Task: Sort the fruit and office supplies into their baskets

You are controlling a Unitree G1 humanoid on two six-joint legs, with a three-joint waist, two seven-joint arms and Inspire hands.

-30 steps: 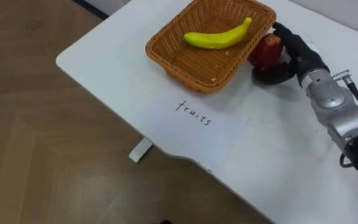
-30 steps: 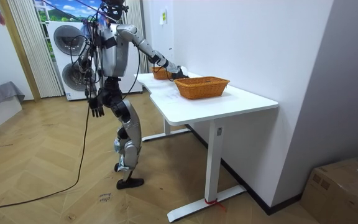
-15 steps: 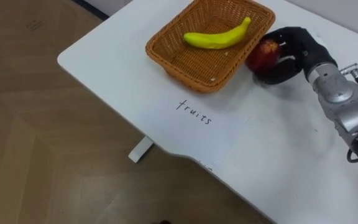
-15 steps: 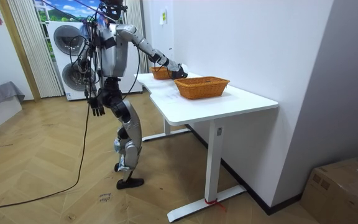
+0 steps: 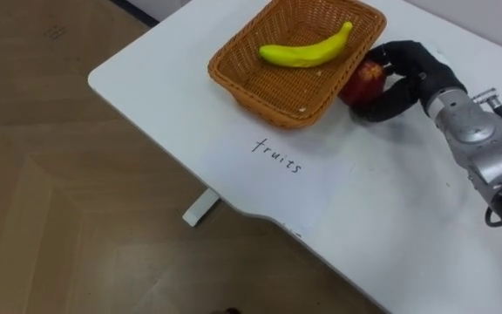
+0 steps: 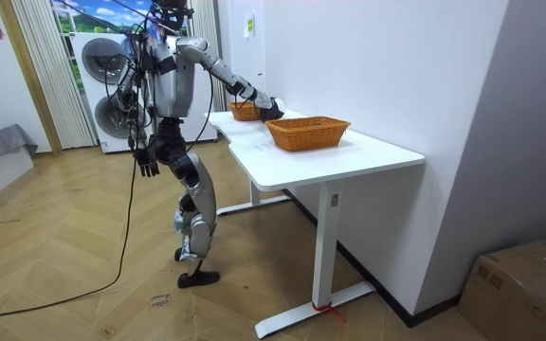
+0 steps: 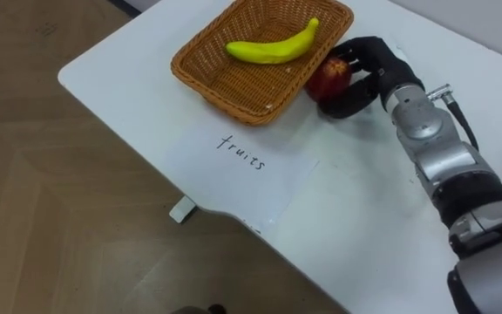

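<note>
1. The robot's right hand (image 5: 412, 74) reaches across a white table (image 5: 159, 96), its fingers curled round a red apple (image 5: 362, 80).
2. The apple sits just outside a wicker basket (image 5: 251, 94), close against the right-hand wall near the rim. Whether it rests on the table or is lifted cannot be told.
3. A yellow banana (image 5: 308, 52) lies inside the basket, toward its far side, with its stem end pointing to the far right corner.
4. A handwritten sheet of paper (image 5: 308, 187) lies flat on the table in front of the basket, near the table's front edge.
5. In the room view the robot stands on the wood floor at the far end of the table, right arm stretched to the far basket.
6. Its left hand (image 6: 146, 163) hangs at its side. That hand is open.
7. A second basket (image 6: 308, 133) stands nearer the camera on the same table, well apart from the first.
8. A washing machine (image 6: 112, 62) stands behind the robot.
</note>
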